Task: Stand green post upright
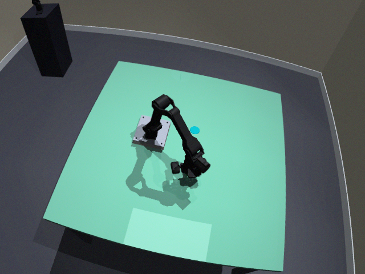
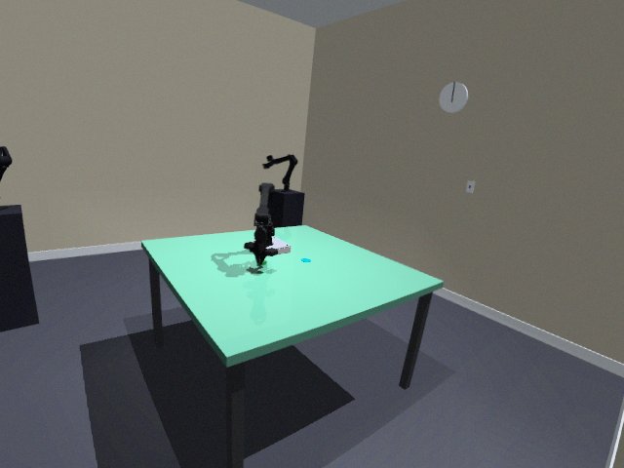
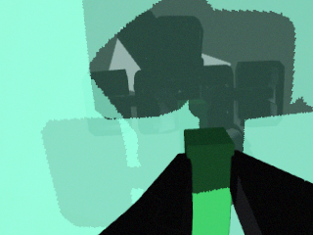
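Observation:
The green post (image 3: 210, 211) (image 2: 263, 262) is between my fingers, seen end-on and partly shaded in the wrist view. It still lies roughly flat, at or close to the table top; whether it touches the table I cannot tell. In the top view it is hidden under the gripper. My gripper (image 3: 206, 163) (image 2: 259, 262) points down and is shut on the post, one black finger on each side of it. The cyan circle (image 1: 194, 129) (image 2: 305, 260) is a flat disc on the table, beside the forearm in the top view, and bears nothing. It is out of the wrist view.
The green table (image 1: 244, 182) (image 2: 332, 307) carries the arm's pale base plate (image 1: 164, 129) (image 2: 285, 249), to the left of the circle in the top view. The arm's shadows fall around the gripper. Dark pedestals (image 1: 47, 44) (image 2: 12, 266) with other arms stand off the table.

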`<state>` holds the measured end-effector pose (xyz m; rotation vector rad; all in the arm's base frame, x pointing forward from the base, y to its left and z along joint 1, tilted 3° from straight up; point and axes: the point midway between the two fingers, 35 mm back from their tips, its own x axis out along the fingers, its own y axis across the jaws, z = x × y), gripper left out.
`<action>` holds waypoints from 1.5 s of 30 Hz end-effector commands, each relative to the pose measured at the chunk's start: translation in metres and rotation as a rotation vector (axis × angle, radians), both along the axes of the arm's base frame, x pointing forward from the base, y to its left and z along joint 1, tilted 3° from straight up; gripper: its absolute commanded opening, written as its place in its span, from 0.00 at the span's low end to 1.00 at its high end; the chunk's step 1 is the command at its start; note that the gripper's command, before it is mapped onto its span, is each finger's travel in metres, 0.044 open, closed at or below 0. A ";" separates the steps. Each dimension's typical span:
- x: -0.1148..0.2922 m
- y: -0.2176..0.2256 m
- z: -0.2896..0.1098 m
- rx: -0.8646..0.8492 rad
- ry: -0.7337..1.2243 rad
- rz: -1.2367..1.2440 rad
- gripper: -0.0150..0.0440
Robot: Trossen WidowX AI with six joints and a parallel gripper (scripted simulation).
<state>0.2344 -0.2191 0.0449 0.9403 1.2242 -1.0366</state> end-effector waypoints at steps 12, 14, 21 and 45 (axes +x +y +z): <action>0.002 0.001 0.029 0.001 -0.002 0.006 0.29; 0.002 0.001 0.033 0.002 -0.001 0.007 0.29; 0.002 0.003 0.045 0.008 0.001 0.008 0.29; -0.002 0.013 0.088 0.029 0.008 0.011 0.29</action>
